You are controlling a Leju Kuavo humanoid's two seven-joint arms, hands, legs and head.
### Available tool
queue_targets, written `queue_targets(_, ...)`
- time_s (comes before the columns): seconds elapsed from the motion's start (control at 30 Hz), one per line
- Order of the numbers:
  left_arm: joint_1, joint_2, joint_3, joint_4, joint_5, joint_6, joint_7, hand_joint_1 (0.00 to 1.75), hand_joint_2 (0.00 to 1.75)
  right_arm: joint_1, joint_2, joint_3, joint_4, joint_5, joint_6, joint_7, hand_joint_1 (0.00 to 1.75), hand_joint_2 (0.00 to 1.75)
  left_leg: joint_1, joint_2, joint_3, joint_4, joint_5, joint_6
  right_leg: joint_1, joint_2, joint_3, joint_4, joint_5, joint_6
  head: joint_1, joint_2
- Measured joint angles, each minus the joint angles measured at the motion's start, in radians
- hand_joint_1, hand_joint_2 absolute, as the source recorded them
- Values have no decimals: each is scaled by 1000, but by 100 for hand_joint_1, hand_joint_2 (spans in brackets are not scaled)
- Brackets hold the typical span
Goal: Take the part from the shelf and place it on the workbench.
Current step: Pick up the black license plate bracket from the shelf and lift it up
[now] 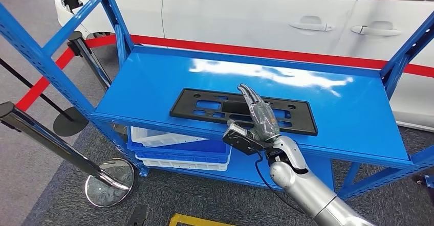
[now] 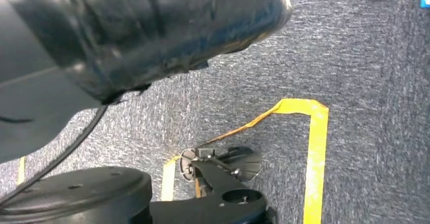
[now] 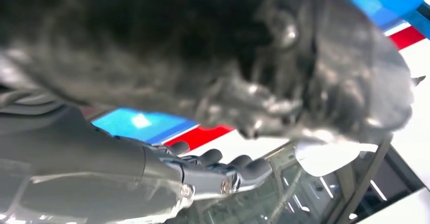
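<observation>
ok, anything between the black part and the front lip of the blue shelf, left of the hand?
No. In the head view the black part lies flat, and a bare strip of blue shelf runs to the lip. The right hand reaches over it further along.

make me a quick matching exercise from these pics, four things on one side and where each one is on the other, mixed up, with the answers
Things:
1. black part
2. right hand
3. white and blue bins
4. white car

Places:
A. on the lower shelf level, under the top surface
B. behind the blue shelf
C. lying flat on the top shelf surface, near its front edge
D. stretched out over the black part

Pairs: 1-C, 2-D, 3-A, 4-B
</observation>
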Motion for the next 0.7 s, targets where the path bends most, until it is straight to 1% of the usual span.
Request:
queue_targets(0.03, 0, 2, -1, 0, 1, 2, -2, 0, 0, 4, -4, -10, -14, -4, 0, -7, 0, 0, -4, 0, 40, -64, 28, 8, 1, 1, 0, 1, 0, 0, 0, 0)
queue_targets(0.07, 0, 5, -3, 0, 3, 4, -3, 0, 0, 6, -7, -21, -27, -6, -2, -13, 0, 0, -9, -1, 83, -130, 46, 18, 3, 1, -1, 1, 0, 1, 1, 0)
queue_targets(0.1, 1, 9, -4, 0, 5, 6, -5, 0, 0, 7, -10, -32, -39, -7, -3, -19, 0, 0, -15, -1, 115, -186, 57, 25, 2, 1, -2, 0, 2, 3, 1, 0)
queue_targets(0.13, 2, 12, -5, 0, 8, 8, -7, 0, 0, 7, -11, -40, -49, -7, -3, -24, 0, 0, -20, -1, 135, -223, 59, 30, 1, 2, -4, -1, 3, 7, 0, 0)
queue_targets(0.17, 4, 15, -6, 0, 10, 9, -8, 0, 0, 9, -13, -46, -59, -7, -4, -28, 0, 0, -23, -1, 143, -239, 54, 33, -1, 2, -6, -4, 6, 11, 0, 0)
queue_targets(0.2, 5, 16, -7, 0, 12, 11, -10, 0, 0, 11, -14, -50, -68, -7, -4, -30, 0, 0, -25, -1, 143, -250, 57, 36, -3, 2, -6, -7, 8, 16, -1, 0)
queue_targets(0.23, 8, 18, -7, 0, 14, 12, -11, 0, 0, 12, -15, -55, -77, -7, -4, -31, 0, 0, -22, 0, 147, -262, 61, 38, -3, 2, -7, -8, 7, 21, -1, 0)
queue_targets(0.27, 9, 19, -7, 0, 16, 14, -12, 0, 0, 13, -17, -60, -85, -7, -4, -32, 0, 0, -19, 1, 153, -276, 66, 41, -2, 1, -11, -1, 0, 26, 0, 0)
queue_targets(0.3, 9, 20, -7, 0, 16, 14, -12, 0, 0, 12, -20, -65, -93, -7, -4, -32, 0, 0, -15, 3, 158, -289, 71, 44, -2, 1, -23, 25, -17, 30, 1, 0)
queue_targets(0.33, 10, 20, -8, 0, 17, 15, -12, 0, 0, 12, -23, -69, -99, -7, -4, -32, 0, 0, -12, 4, 162, -297, 76, 46, -2, 0, -46, 72, -43, 34, 2, 0)
queue_targets(0.4, 10, 21, -8, 0, 22, 16, -13, 0, 0, 16, -27, -72, -106, -7, -4, -34, 0, 0, -13, 4, 163, -300, 77, 48, -8, 0, -110, 201, -96, 42, 4, 0)
queue_targets(0.43, 12, 21, -8, 0, 29, 18, -14, 0, 0, 20, -28, -73, -108, -6, -3, -37, 0, 44, -12, 4, 163, -299, 77, 48, -13, 0, -135, 247, -106, 46, 4, 0)
queue_targets(0.47, 15, 21, -8, 0, 39, 21, -17, 0, 0, 22, -28, -74, -109, -5, -3, -43, 0, 87, -11, 3, 163, -297, 75, 47, -18, 0, -145, 260, -96, 51, 4, 0)
queue_targets(0.5, 18, 21, -8, 0, 51, 23, -22, 0, 0, 22, -27, -74, -110, -4, -3, -49, 0, 131, -8, 2, 162, -292, 73, 43, -24, -1, -136, 233, -69, 57, 4, 0)
queue_targets(0.53, 22, 22, -8, 0, 65, 25, -28, 0, 0, 19, -26, -74, -110, -2, -4, -55, 0, 175, -5, 1, 162, -284, 68, 38, -30, -2, -111, 175, -29, 63, 4, 0)
queue_targets(0.57, 26, 23, -8, 0, 77, 25, -34, 0, 0, 17, -25, -74, -110, 0, -5, -59, 0, 175, -3, 0, 158, -274, 62, 31, -34, -2, -82, 112, -2, 70, 4, 0)
queue_targets(0.6, 28, 25, -8, 0, 86, 24, -37, 0, 0, 15, -22, -74, -112, 4, -7, -60, 0, 175, -2, -1, 152, -260, 56, 23, -36, -1, -58, 61, 17, 70, 4, 0)
queue_targets(0.63, 29, 28, -8, 0, 91, 22, -37, 0, 0, 15, -18, -73, -115, 9, -8, -59, 0, 175, -2, -2, 145, -250, 52, 16, -35, -1, -47, 32, 22, 67, 4, 0)
queue_targets(0.67, 31, 30, -7, 0, 94, 20, -34, 0, 0, 18, -16, -73, -121, 16, -10, -53, 0, 175, -2, -3, 138, -243, 52, 10, -32, -1, -47, 25, 18, 61, 4, 0)
queue_targets(0.7, 32, 30, -7, 0, 95, 17, -31, 0, 0, 22, -14, -72, -130, 24, -11, -45, 0, 175, -2, -3, 133, -239, 53, 5, -29, -1, -51, 25, 20, 52, 3, 0)
